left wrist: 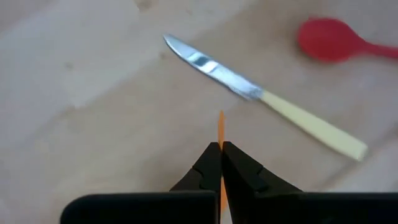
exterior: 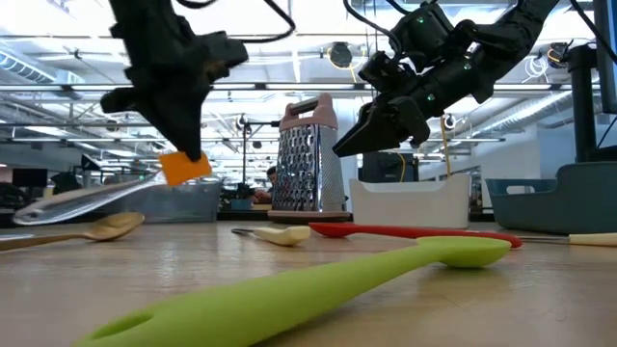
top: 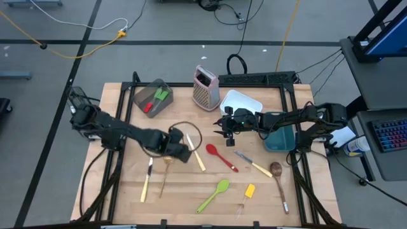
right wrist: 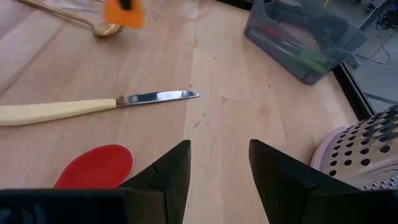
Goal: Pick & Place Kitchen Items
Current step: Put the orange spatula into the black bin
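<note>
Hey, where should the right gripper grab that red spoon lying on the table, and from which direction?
Grip the red spoon on its slim handle, just behind the bowl, coming straight down from above. It lies flat on the table, so there is no room underneath, and the handle is narrower than the bowl. The right gripper, open, hovers just above it.

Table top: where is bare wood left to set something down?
Bare: the strip between the grey container and grater, and the corner beyond the yellow spatula. Crowded: the middle, around the red spoon, cream-handled knife and both grippers.
</note>
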You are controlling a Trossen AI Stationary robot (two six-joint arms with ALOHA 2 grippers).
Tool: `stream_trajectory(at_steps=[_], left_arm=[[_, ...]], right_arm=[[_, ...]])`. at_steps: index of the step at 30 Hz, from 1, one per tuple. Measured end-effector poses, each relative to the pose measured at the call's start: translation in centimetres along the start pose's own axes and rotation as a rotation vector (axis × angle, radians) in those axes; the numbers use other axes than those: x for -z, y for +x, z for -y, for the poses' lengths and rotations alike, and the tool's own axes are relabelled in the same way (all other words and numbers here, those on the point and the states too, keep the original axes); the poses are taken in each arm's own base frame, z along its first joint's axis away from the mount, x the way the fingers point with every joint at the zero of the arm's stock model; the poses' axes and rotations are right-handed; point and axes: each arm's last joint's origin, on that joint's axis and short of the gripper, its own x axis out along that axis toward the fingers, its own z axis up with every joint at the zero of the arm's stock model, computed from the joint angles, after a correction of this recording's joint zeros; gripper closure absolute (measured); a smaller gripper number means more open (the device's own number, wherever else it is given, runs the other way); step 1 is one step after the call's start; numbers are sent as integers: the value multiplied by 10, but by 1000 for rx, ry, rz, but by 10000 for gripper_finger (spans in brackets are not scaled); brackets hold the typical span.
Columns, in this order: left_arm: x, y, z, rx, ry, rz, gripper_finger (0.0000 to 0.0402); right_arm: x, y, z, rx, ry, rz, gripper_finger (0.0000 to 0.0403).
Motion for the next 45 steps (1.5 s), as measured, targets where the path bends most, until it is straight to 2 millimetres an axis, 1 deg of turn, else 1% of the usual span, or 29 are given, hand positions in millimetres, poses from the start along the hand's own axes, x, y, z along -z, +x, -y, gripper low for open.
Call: stream_trajectory(at_steps=[4,8,12,17,20,23,27,32,37,41,45], left_arm=[[-21,-4,-14,-31,61,22,399],[-41,-12,-33,-113,77,108,395],[-57,-19,-52,-199,110,144,397],[-79,-28,-78,-303,98,215,395],[-94,-28,-91,-372,95,280,399],[-111,-24,-105,-447,137,300,396],[-135,-20,-121,-469,140,331,399],[-160,-19,-142,-502,167,376,399],[-174,-19,-167,-570,195,357,398],[-180,-19,-183,-602,150,342,398],[-183,-17,-192,-536,131,308,397]], right_arm=[[0,0,0,0,0,0,248],[0,0,0,0,0,0,248],[0,0,0,0,0,1,248],[0,0,0,0,1,0,248],[0,0,0,1,0,3,248],[-1,0,0,3,0,8,248],[0,0,0,3,0,8,248],[6,-1,-2,8,0,22,248],[11,-2,-4,9,0,24,248],[15,-3,-5,13,54,40,248],[17,-4,-6,14,106,50,248]])
